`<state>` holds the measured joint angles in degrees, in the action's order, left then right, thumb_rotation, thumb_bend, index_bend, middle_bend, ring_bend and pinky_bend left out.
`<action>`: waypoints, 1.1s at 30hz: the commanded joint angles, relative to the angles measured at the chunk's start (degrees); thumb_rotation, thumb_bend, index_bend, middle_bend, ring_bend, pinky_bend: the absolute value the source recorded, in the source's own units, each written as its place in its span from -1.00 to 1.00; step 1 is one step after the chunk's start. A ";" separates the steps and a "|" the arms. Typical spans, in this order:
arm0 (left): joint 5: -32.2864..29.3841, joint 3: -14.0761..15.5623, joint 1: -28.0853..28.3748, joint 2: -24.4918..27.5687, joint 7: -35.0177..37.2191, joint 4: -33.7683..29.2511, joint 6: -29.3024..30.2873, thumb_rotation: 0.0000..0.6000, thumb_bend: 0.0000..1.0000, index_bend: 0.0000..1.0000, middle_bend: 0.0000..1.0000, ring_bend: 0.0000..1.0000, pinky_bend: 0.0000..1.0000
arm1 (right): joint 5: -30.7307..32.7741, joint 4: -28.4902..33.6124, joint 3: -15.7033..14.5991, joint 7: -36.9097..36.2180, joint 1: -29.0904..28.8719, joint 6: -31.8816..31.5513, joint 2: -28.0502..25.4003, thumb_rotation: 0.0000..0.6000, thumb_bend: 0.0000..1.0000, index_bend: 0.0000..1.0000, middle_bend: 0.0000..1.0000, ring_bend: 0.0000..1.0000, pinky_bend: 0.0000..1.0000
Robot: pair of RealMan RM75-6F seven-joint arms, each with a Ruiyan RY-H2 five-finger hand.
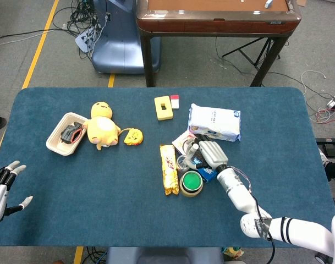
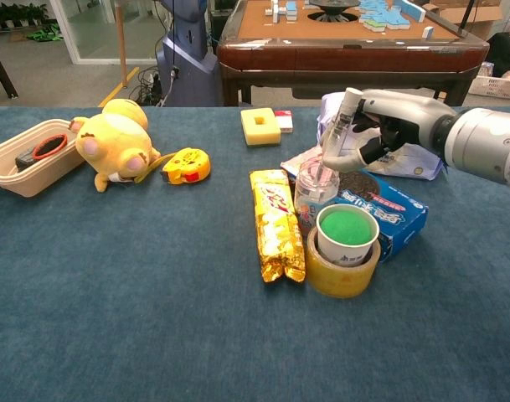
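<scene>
Two hands are in view. My right hand (image 2: 380, 126) hovers over the clear plastic bottle (image 2: 315, 191), its fingers (image 2: 342, 117) curled loosely and reaching down toward the bottle's top; I cannot tell whether they touch it, but they hold a clear plastic tube that stands in the bottle. The bottle stands upright on the blue surface (image 2: 137, 318), between the gold snack bar (image 2: 275, 222) and the blue biscuit box (image 2: 388, 213), just behind the green-lidded cup (image 2: 347, 233) that sits inside the tape roll (image 2: 340, 270). The white tissue pack (image 1: 214, 121) lies behind my hand. My left hand (image 1: 1, 188) hovers at the near left edge, fingers apart, holding nothing, well apart from the yellow plush toy (image 2: 112, 142) and the tray (image 2: 16, 172).
</scene>
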<state>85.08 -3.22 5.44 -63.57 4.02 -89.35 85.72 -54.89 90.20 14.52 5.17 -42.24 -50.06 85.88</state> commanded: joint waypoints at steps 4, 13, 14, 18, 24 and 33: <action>0.05 -0.03 -0.03 -0.13 0.21 0.27 0.05 1.00 -0.60 -0.63 -0.80 -0.78 -1.00 | -0.80 -0.24 0.10 -1.12 0.04 -0.26 0.37 1.00 -0.03 0.10 -0.41 -0.76 -0.87; -0.05 -0.17 -0.11 0.08 0.67 0.55 0.10 1.00 -0.60 -0.63 -0.80 -0.78 -1.00 | -6.19 2.10 1.34 -7.30 1.72 -2.30 -1.54 1.00 0.14 0.20 -0.33 -0.63 -0.87; -0.03 -0.19 -0.10 0.15 0.67 0.49 0.13 1.00 -0.60 -0.63 -0.80 -0.78 -1.00 | -6.78 2.83 1.55 -8.05 1.99 -2.51 -2.26 1.00 0.14 0.20 -0.33 -0.62 -0.87; 0.08 -0.27 -0.18 0.35 0.69 0.28 0.40 1.00 -0.60 -0.63 -0.80 -0.78 -1.00 | -8.83 7.41 2.67 -11.94 3.82 -3.50 -6.92 1.00 0.14 0.20 -0.32 -0.56 -0.87; 0.58 -0.11 0.08 0.23 0.07 -0.29 0.15 1.00 -0.60 -0.63 -0.80 -0.78 -1.00 | -11.41 13.51 4.05 -18.15 8.05 -7.40 -13.22 1.00 0.14 0.20 -0.23 -0.43 -0.75; 1.66 -0.05 0.30 0.58 -1.30 -2.07 0.63 1.00 -0.60 -0.63 -0.80 -0.78 -1.00 | -14.78 16.11 3.02 -16.17 12.57 -12.60 -21.00 1.00 0.14 0.23 -0.13 -0.25 -0.50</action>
<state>86.65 -3.32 5.71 -63.02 2.84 -91.30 86.36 -68.84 106.38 17.95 -12.65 -30.56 -61.47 65.76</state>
